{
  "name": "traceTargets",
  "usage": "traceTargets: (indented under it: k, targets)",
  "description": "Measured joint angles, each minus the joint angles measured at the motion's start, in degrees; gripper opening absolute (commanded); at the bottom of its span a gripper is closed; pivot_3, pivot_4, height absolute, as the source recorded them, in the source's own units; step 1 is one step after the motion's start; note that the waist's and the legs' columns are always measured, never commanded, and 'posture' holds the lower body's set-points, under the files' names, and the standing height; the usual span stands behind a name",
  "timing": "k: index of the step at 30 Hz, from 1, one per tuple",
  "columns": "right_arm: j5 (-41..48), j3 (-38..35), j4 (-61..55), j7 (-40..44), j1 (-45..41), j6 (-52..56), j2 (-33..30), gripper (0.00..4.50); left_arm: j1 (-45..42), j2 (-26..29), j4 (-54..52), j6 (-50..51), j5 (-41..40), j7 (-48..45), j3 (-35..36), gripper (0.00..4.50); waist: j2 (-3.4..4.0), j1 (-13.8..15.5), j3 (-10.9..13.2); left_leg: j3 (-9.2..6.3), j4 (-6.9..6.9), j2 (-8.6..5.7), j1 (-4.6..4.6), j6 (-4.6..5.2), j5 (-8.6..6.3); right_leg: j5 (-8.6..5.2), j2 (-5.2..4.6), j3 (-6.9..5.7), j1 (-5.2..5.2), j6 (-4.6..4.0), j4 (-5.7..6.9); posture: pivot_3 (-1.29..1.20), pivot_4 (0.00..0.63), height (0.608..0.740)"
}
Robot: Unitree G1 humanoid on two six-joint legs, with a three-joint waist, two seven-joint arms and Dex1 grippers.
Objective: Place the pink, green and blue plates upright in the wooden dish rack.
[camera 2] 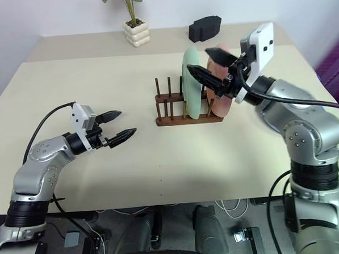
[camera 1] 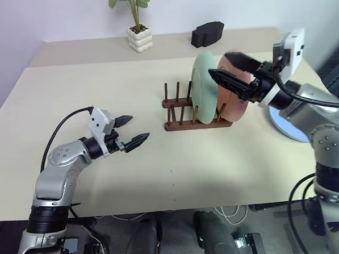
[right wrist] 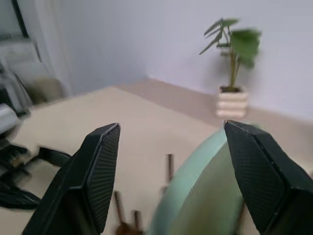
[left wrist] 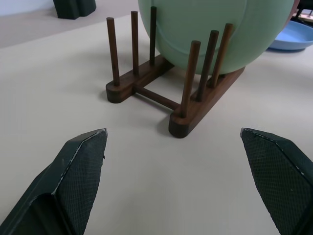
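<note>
Two plates, green (camera 1: 204,86) & pink (camera 1: 236,95), stand in rack (camera 1: 183,118). Blue plate (camera 1: 286,122) lies flat at table's (camera 1: 99,96) right edge, beside right gripper (camera 1: 230,68) (jaws apart, empty). Left gripper (camera 1: 130,131) is farther, also empty & wide.

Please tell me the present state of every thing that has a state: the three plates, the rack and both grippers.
green plate: upright in the wooden dish rack.
pink plate: upright in the rack, to the right of the green one.
blue plate: flat on the table, not yet racked.
wooden dish rack: upright, left slots free.
left gripper: open, holding nothing.
right gripper: open, above the racked plates, holding nothing.
</note>
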Motion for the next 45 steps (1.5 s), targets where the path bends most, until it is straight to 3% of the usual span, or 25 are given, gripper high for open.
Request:
traceTargets:
  k: [5,8,12,15,20,29,32,37,45]
  targets:
    - [-3.09,-6.17,2.31,9.09,2.81,-4.0,-11.0,3.43,0.1,-0.13,-1.63,0.39,-0.99,-0.88,-0.18,4.5,-0.04,0.25,-0.01,-0.02,0.03,-0.02,-0.1,0.0,0.0,0.0,-0.02,-0.03,0.01,0.0,-0.1,0.0,0.15,0.74]
    - [-5.9,-11.84,8.4,14.49,9.41,-5.83,-16.89,3.43,0.37,-0.16,-2.46,0.53,-1.38,-1.4,-0.26,4.5,-0.05,0.15,-0.01,0.03,0.04,-0.03,-0.09,0.01,-0.01,0.0,-0.04,-0.01,0.03,0.0,-0.12,0.0,0.15,0.74]
    - [-12.2,-15.06,15.38,18.91,19.03,-9.55,-19.99,3.43,0.4,-0.43,-2.46,0.65,-1.42,-1.98,-0.84,4.5,-0.04,-0.13,-0.01,0.1,0.03,0.02,0.04,0.01,0.0,-0.01,0.02,0.05,0.05,-0.01,-0.03,0.0,0.15,0.74]
    - [-17.39,-14.09,19.54,19.68,23.84,-11.78,-20.5,3.43,0.28,-0.44,-2.35,0.66,-1.36,-2.76,-1.53,4.5,-0.03,-0.31,-0.01,0.22,0.03,0.02,0.31,0.01,0.0,-0.07,0.07,0.17,0.23,-0.12,0.01,0.0,0.15,0.74]
    - [-23.57,-6.99,22.7,18.07,24.73,-12.75,-18.6,3.43,-1.61,-0.66,-1.05,0.54,-1.2,-3.35,-2.45,4.5,-0.03,-0.37,-0.01,0.21,0.1,0.03,0.44,0.02,0.01,-0.13,0.13,0.2,0.41,-0.21,-0.03,0.0,0.15,0.74]
    - [-31.67,0.24,37.36,12.54,19.84,-14.13,-13.13,3.43,-1.67,-0.52,-0.65,0.44,-1.04,-2.76,-2.4,4.5,-0.02,-0.11,0.0,0.17,0.11,0.01,0.41,0.02,0.01,-0.03,0.08,0.17,0.43,-0.04,-0.08,0.0,0.15,0.74]
    - [-32.39,0.93,38.74,12.57,19.22,-15.13,-12.43,2.61,-1.35,-0.43,-0.67,0.44,-1.03,-2.5,-2.38,4.5,-0.02,-0.16,0.0,0.17,0.12,0.0,0.44,0.02,0.01,-0.03,0.08,0.17,0.47,-0.04,-0.08,0.0,0.15,0.74]
    - [-33.2,1.08,39.35,12.53,18.9,-15.7,-12.06,0.04,-1.17,-0.37,-0.67,0.42,-1.04,-2.2,-2.37,4.5,-0.02,-0.15,0.0,0.17,0.13,0.0,0.45,0.02,0.01,-0.03,0.08,0.17,0.49,-0.04,-0.08,0.0,0.15,0.74]
    - [-34.88,0.83,38.9,8.86,17.16,-17.59,-11.61,0.04,-1.18,-0.37,-0.64,0.34,-1.03,-2.18,-2.37,4.5,-0.05,-0.1,-0.02,0.14,0.14,-0.01,0.48,0.02,0.01,-0.04,0.08,0.16,0.56,-0.05,-0.1,0.0,0.15,0.74]
